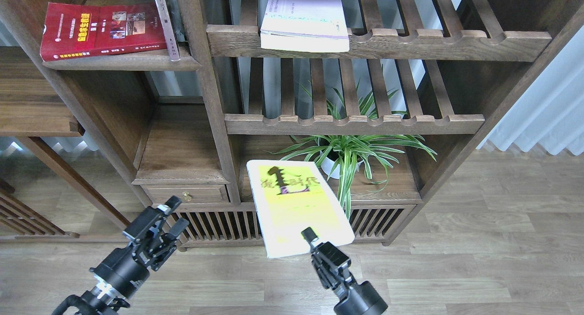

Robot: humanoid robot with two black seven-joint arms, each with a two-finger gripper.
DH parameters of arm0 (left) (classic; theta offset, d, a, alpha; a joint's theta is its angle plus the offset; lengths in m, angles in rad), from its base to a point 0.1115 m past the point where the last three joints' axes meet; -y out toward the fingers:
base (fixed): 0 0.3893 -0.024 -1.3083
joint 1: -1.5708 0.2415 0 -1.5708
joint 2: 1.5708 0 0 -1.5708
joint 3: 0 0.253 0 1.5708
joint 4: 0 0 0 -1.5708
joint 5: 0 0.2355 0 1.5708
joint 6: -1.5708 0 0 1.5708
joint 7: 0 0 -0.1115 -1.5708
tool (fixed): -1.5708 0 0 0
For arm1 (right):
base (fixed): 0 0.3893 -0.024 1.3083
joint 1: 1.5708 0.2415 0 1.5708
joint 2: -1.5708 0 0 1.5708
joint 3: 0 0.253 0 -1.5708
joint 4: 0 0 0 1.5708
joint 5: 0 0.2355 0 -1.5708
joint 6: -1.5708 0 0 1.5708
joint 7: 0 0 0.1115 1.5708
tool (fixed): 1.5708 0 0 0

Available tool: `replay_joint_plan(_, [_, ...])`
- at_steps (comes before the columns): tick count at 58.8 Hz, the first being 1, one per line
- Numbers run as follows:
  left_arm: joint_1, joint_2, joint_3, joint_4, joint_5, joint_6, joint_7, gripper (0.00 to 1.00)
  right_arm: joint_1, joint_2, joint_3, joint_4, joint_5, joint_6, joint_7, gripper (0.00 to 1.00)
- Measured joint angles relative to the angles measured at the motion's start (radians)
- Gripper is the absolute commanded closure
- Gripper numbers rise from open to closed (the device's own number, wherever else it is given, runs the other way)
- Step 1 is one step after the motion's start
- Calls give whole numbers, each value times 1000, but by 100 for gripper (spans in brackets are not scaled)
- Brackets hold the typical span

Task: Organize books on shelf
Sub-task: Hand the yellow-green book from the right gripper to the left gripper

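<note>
My right gripper (pixel 309 237) is shut on the near edge of the lime-green book (pixel 296 201) with a white border and black characters, holding it flat in the air in front of the low shelf. The dark red book (pixel 102 29) lies flat on the solid flat-board shelf (pixel 123 61) at the upper left. The white-lavender book (pixel 303 20) lies on the upper slatted shelf (pixel 378 43), overhanging its front rail. My left gripper (pixel 175 214) is open and empty, low at the left, in front of the small drawer.
A potted spider plant (pixel 342 155) stands on the low shelf just behind the held book. A second slatted shelf (pixel 353 123) runs above it. A drawer with a brass knob (pixel 187 196) sits at lower left. A book with a pale grey spine stands beside the red book.
</note>
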Motion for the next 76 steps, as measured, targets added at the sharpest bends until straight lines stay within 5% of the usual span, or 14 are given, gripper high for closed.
replay_joint_plan(28, [-82,92,203,-25,-52,0,0,12,49,13,-73,-16,-1,0,-39,95])
replay_joint_plan(58, [-112,86,210,-39,-52,0,0,15,42,10,-109,-23,-22,0,-54,94])
replay_joint_plan(76, [-120,94,259,-36,-47,0,2,26,33,16,-111,-24,-38,0,-54,94])
